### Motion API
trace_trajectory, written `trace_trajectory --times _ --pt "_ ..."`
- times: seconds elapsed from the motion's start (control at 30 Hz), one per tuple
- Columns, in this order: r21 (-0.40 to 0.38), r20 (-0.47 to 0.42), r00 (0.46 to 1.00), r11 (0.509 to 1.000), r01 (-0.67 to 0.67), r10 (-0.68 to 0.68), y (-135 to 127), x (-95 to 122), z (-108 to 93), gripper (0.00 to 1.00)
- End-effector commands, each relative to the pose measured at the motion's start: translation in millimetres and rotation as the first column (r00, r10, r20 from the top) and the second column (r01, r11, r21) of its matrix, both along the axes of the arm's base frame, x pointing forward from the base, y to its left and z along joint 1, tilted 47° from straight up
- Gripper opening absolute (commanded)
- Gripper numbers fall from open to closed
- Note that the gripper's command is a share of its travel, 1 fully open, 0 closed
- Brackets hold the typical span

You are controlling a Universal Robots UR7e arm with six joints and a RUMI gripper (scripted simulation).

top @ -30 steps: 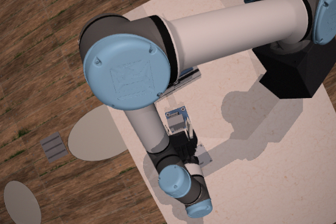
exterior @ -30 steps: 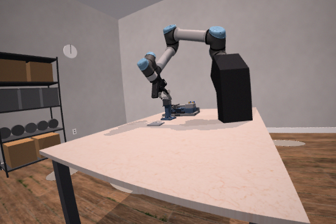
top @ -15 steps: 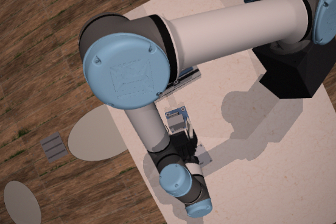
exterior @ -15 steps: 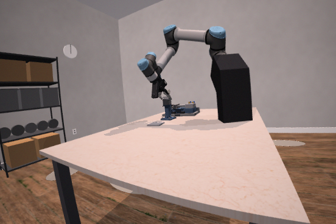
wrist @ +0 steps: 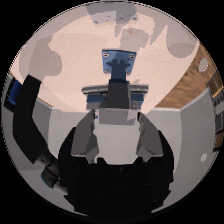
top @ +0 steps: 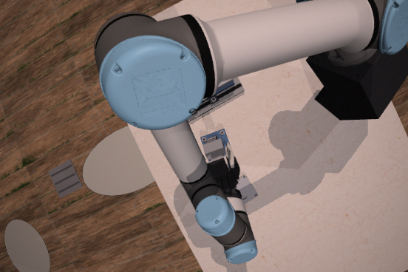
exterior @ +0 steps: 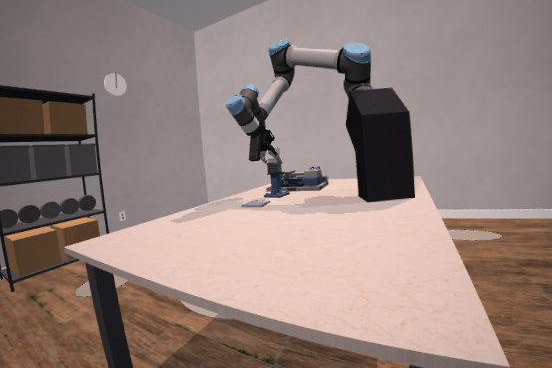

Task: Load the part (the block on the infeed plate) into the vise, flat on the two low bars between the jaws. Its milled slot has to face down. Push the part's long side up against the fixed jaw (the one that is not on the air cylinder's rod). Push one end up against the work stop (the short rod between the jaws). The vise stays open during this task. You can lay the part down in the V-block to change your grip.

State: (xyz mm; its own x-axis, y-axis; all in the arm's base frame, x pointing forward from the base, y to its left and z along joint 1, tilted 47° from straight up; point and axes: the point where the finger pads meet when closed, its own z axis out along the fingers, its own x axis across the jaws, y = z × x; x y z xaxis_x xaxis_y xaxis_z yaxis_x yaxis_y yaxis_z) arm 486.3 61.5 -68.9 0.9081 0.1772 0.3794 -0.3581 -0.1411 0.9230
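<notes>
The gripper (top: 222, 155) (exterior: 272, 158) (wrist: 116, 118) points at the top of the blue V-block stand (top: 225, 136) (exterior: 276, 185) (wrist: 118, 75). Its jaws stand partly open on either side of a grey block (top: 213, 145) (exterior: 274, 169) (wrist: 117, 117), which looks like the part at the V-block. The slot and the exact seating of the block cannot be made out. The infeed plate (top: 248, 188) (exterior: 256, 203) lies bare on the table. The vise (top: 236, 86) (exterior: 300, 182) (wrist: 92, 92) stands beyond the stand, largely hidden by the arm in the top view.
The arm's elbow (top: 153, 82) (exterior: 280, 49) is high above the vise area. The black robot pedestal (top: 355, 88) (exterior: 385, 154) stands on the table (top: 314, 225) (exterior: 300, 264). The table's edge runs close to the wrist side of the stand.
</notes>
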Motion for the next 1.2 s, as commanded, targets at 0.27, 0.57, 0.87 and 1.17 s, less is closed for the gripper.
trace_trajectory --times 0.27,0.57,0.87,1.17 --pt "0.019 -0.003 1.0 1.0 -0.009 0.009 0.5 0.1 0.7 0.51" --pt "0.036 -0.006 1.0 0.999 -0.016 0.016 0.4 0.0 0.8 0.51" --pt "0.052 -0.009 1.0 0.998 -0.022 0.022 0.4 0.0 0.7 0.51" --pt "0.077 -0.013 0.999 0.997 -0.033 0.034 0.4 -0.1 1.3 0.51"
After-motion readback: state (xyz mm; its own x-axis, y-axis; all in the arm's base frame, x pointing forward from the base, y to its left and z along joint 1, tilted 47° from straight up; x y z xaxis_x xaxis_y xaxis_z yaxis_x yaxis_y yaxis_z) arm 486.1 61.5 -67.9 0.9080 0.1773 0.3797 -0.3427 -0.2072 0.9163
